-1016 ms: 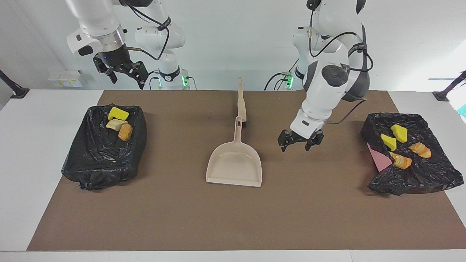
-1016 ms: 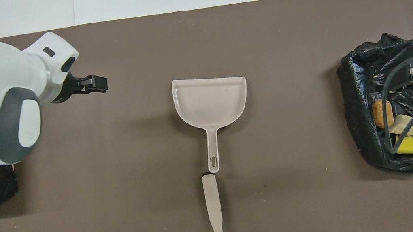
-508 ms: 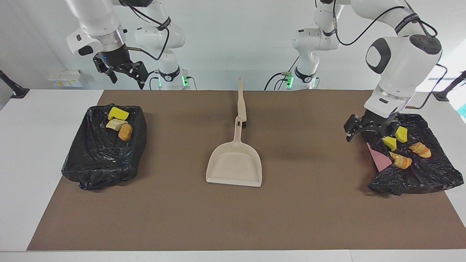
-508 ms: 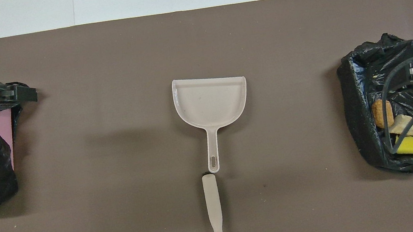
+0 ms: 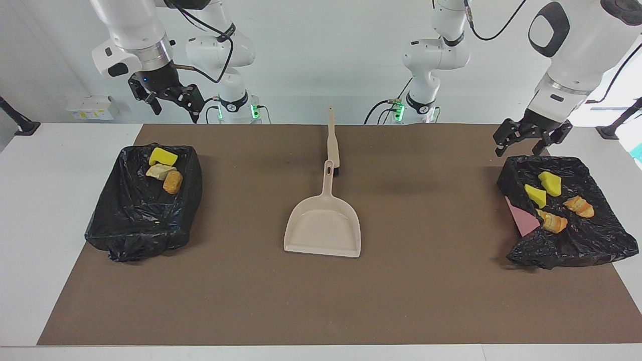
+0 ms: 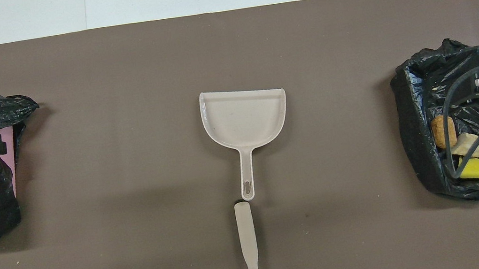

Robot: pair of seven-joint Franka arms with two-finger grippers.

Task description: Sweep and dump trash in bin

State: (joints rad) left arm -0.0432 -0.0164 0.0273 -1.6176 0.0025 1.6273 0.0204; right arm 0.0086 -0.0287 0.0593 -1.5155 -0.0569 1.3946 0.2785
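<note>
Trash [image 5: 550,200] lies inside both black-lined bins [image 5: 597,240], either side of the empty dustpan [image 5: 323,225]; apparently finished, the left gripper [image 5: 525,138] and right gripper [image 5: 168,98] hover above them, fingers spread, empty.

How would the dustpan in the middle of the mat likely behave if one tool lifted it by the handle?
The dustpan looks like thin moulded plastic, so probably stiff and light. Its wide pan lies farther from the robots than its slim handle, so held at the handle's end it would likely droop pan-first. The smooth, narrow handle may twist in a loose grip. It lies flat and empty, so it should slide, not roll, if pushed.
</note>
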